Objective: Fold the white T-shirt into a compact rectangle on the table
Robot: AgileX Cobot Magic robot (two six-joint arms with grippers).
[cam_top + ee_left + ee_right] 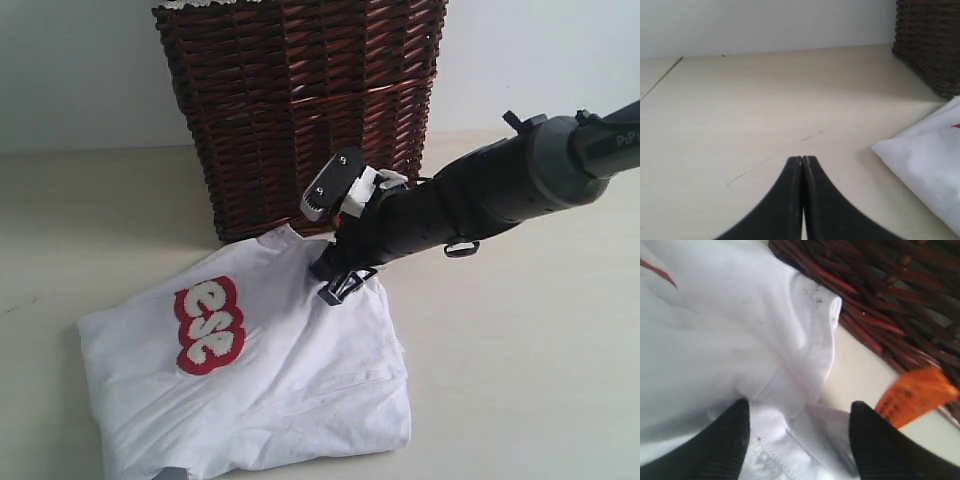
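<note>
Noted white T-shirt [280,380] lying folded on table [520,380], toward 7 o'clock in exterior view, far corner just beside wicker basket [300,110] at 12. Found right gripper [338,288] spread wide over bunched cloth at shirt's 1 o'clock edge, pinching nothing; orange tag [915,392] close by. Found left gripper [802,162] pressed together, empty, above bare table off shirt's corner. Judged light, limp, wrinkle-prone; best taken by doubled seam edges, not mid-panel.
</note>
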